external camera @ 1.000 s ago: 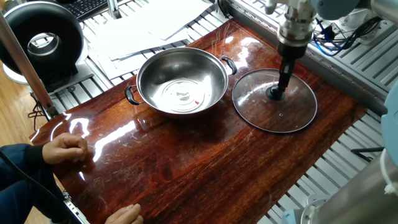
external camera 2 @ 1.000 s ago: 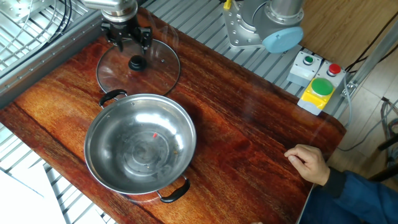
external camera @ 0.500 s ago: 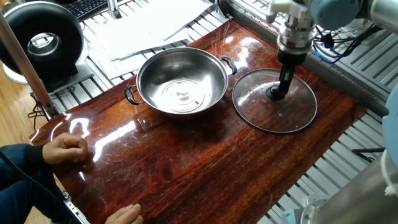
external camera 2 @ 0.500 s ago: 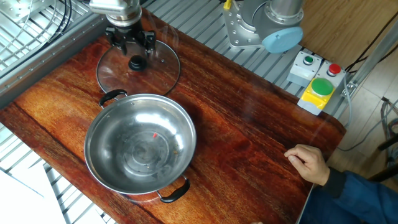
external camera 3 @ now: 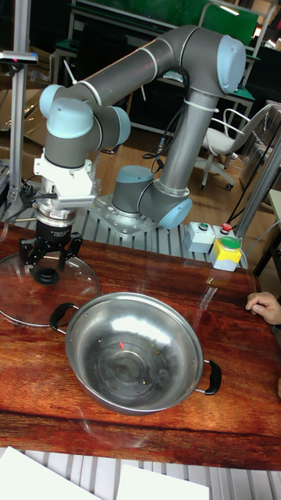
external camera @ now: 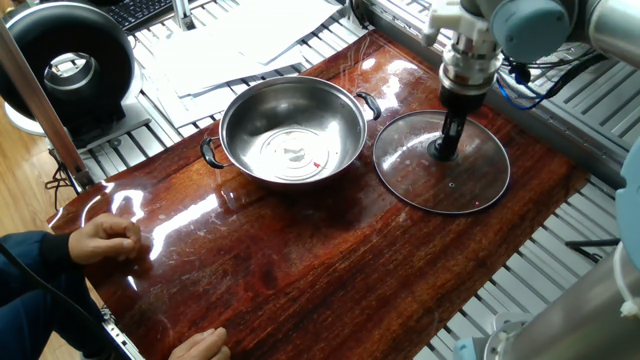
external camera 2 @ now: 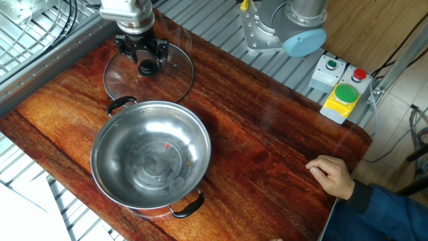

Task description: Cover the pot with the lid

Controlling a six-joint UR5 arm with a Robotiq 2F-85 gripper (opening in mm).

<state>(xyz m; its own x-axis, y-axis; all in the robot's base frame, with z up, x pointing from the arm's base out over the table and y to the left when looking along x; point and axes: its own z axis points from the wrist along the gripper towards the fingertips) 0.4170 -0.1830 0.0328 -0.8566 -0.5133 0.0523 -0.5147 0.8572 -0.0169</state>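
Observation:
The shiny steel pot point(external camera: 293, 140) point(external camera 2: 150, 157) point(external camera 3: 136, 355) stands uncovered on the wooden table with nothing in it. Beside it the glass lid point(external camera: 455, 188) point(external camera 2: 177, 73) point(external camera 3: 19, 301) lies flat on the table, its black knob point(external camera: 440, 151) point(external camera 2: 146, 67) point(external camera 3: 45, 276) pointing up. My gripper point(external camera: 447, 138) point(external camera 2: 144, 57) point(external camera 3: 48, 259) points straight down over the knob. Its fingers are spread open on either side of the knob and do not grip it.
A person's hands point(external camera: 100, 240) point(external camera 2: 332, 175) point(external camera 3: 261, 305) rest at the table's edge, away from the lid. A button box point(external camera 2: 341, 87) point(external camera 3: 221, 250) sits next to the robot base point(external camera 2: 287, 27). Papers point(external camera: 240, 40) and a black round device point(external camera: 70, 60) lie behind the pot.
The gripper has come down and shifted slightly until its open fingers straddle the lid's knob. Pot, lid and the person's hands have not moved.

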